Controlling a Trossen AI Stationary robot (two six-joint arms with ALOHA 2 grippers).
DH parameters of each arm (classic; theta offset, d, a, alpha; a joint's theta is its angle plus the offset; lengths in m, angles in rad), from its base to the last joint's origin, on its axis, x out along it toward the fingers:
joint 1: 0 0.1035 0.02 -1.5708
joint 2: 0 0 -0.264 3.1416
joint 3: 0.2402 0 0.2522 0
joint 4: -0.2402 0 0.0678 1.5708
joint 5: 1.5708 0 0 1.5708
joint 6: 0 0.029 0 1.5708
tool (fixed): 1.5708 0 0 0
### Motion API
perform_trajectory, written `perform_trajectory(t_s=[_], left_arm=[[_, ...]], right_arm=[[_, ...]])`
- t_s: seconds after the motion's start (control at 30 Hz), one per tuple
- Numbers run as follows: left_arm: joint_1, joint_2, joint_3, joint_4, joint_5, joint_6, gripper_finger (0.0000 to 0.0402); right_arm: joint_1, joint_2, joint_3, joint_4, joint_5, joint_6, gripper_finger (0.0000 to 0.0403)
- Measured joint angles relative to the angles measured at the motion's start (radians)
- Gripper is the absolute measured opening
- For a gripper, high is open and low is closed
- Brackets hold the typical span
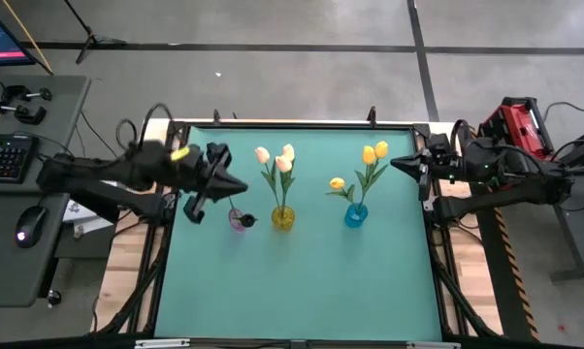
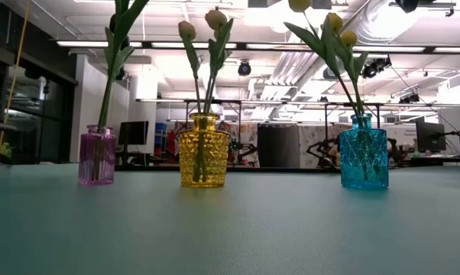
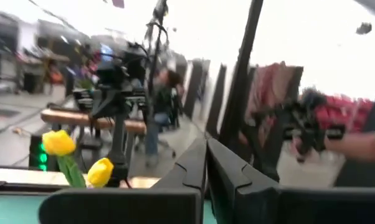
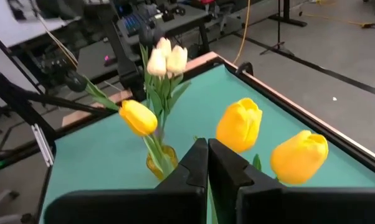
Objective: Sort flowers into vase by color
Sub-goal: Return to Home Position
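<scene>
Three glass vases stand in a row on the green table. The pink vase [image 1: 239, 221] [image 2: 97, 155] holds black flowers on green stems [image 2: 110, 72]; one head rises out of the low view. The yellow vase [image 1: 283, 217] [image 2: 203, 150] holds cream-peach tulips [image 1: 275, 158] [image 4: 166, 57]. The blue vase [image 1: 356, 214] [image 2: 364, 160] holds yellow tulips [image 1: 374, 151] [image 4: 238, 124]. My left gripper [image 1: 236, 186] [image 3: 206, 152] is shut and hovers just beyond the pink vase, with nothing between its fingers. My right gripper [image 1: 401, 165] [image 4: 207, 152] is shut and waits near the table's right edge, pointing at the yellow tulips.
A desk with a keyboard [image 1: 6, 155] and a mouse [image 1: 25, 231] stands left of the table, and a red device [image 1: 517, 121] sits beyond the right arm. The table's near half [image 1: 302, 291] is bare green surface. People show in the room behind, one with a hand [image 3: 362, 146] out.
</scene>
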Motion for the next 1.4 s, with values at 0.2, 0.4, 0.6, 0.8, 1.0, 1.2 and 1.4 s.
perform_trajectory(t_s=[0.2,0.4,0.6,0.8,1.0,1.2,1.4], left_arm=[[-0.040,-0.147,-0.329,0.369,-0.144,-0.048,0.0000],[-0.032,-0.299,-0.552,0.486,-0.242,-0.083,0.0000],[-0.032,-0.443,-0.721,0.540,-0.326,-0.108,0.0000],[-0.032,-0.567,-0.847,0.582,-0.397,-0.149,0.0000],[-0.031,-0.655,-0.896,0.543,-0.449,-0.183,0.0000],[-0.031,-0.675,-0.895,0.544,-0.459,-0.200,0.0000],[-0.031,-0.675,-0.895,0.539,-0.454,-0.211,0.0000]], right_arm=[[0.000,-0.001,0.000,0.026,0.000,0.008,0.0000],[0.000,-0.008,0.000,0.026,0.000,0.037,0.0000],[0.000,-0.038,0.000,0.025,-0.007,0.064,0.0000],[0.000,-0.080,0.000,0.022,-0.010,0.087,0.0000],[0.000,-0.112,-0.001,-0.034,-0.012,0.113,0.0000],[0.000,-0.134,-0.085,0.027,-0.040,0.112,0.0000],[0.000,-0.192,-0.303,0.265,-0.138,0.108,0.0000]])
